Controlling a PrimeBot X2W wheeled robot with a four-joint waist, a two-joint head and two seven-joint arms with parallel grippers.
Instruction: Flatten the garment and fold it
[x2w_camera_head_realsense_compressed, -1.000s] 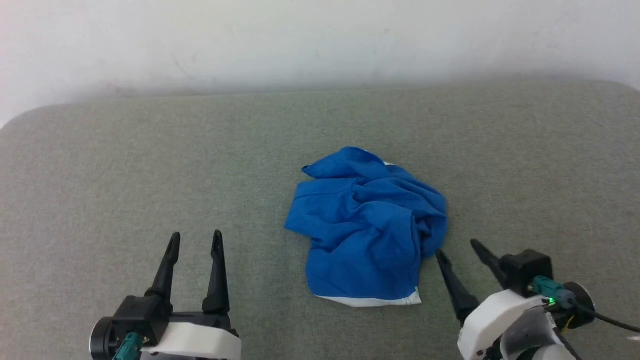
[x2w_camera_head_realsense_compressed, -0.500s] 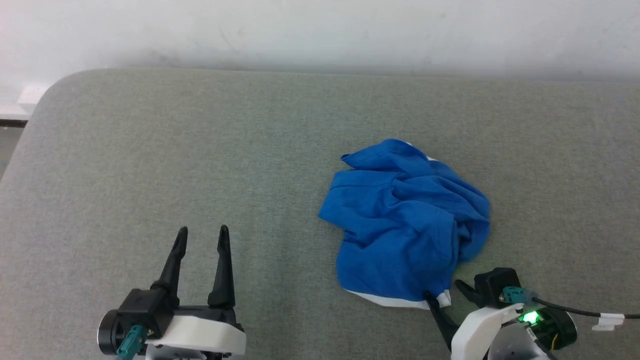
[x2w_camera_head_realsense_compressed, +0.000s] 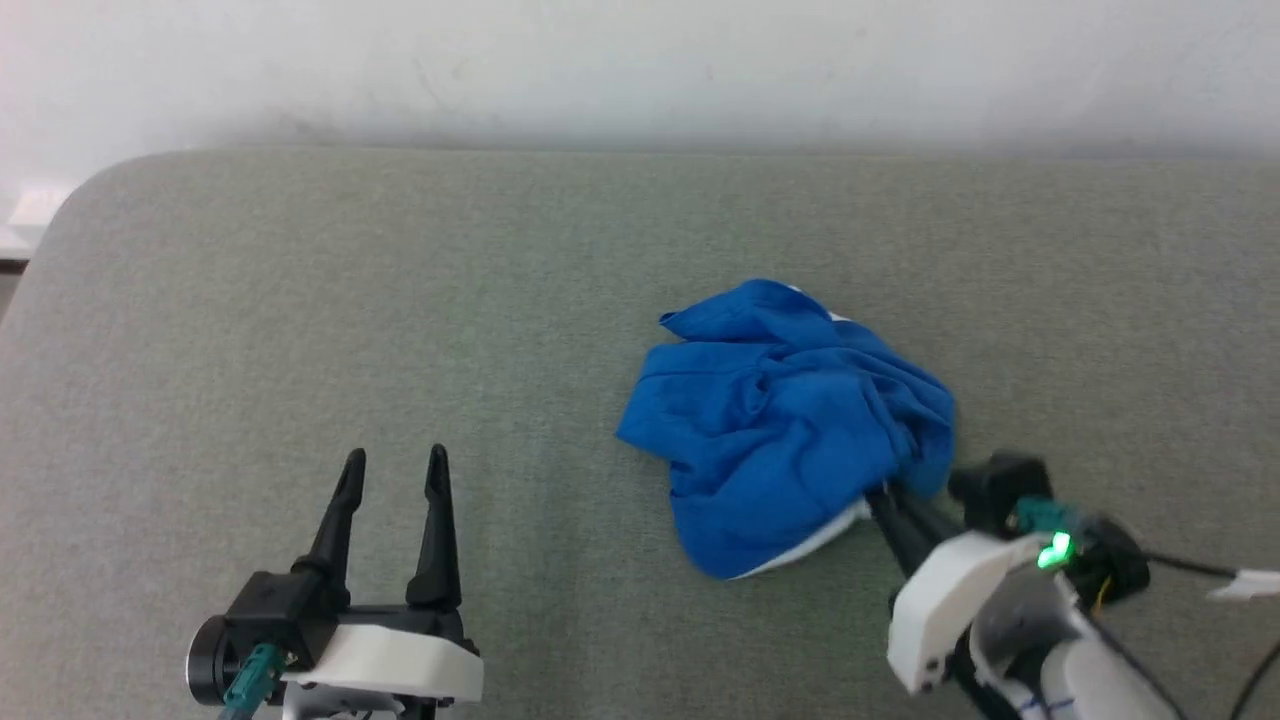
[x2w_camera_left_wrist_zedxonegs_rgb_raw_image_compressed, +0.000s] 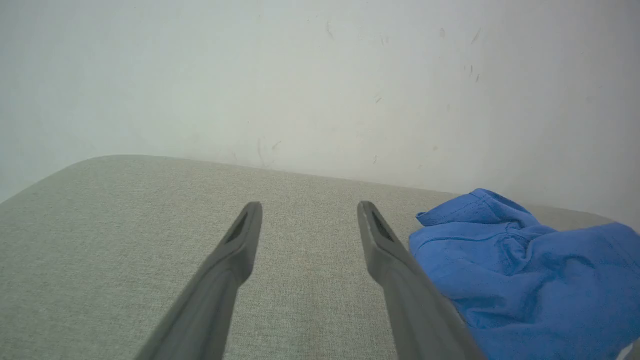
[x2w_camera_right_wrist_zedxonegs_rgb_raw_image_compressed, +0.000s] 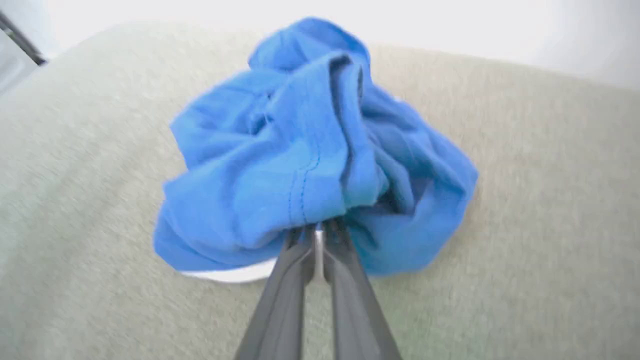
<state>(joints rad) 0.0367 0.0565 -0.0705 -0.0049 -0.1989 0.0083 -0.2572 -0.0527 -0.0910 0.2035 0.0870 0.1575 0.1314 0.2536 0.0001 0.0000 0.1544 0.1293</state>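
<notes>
STATE: right gripper (x2w_camera_head_realsense_compressed: 880, 498) pinching near edge of crumpled garment (x2w_camera_head_realsense_compressed: 780, 420) on bench (x2w_camera_head_realsense_compressed: 300, 300) | left gripper (x2w_camera_head_realsense_compressed: 393, 470) spread wide, empty | RISK: if your pinch traps several layers, lifting hauls the whole bundle, unflattened.

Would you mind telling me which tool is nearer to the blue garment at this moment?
Right. The right tool is shut on the near edge of the garment; the left tool stands open above the grey surface, apart from the garment on its left side.

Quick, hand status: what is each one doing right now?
Left hand: open, holding nothing.
Right hand: closed on the edge of the blue shorts.
</notes>
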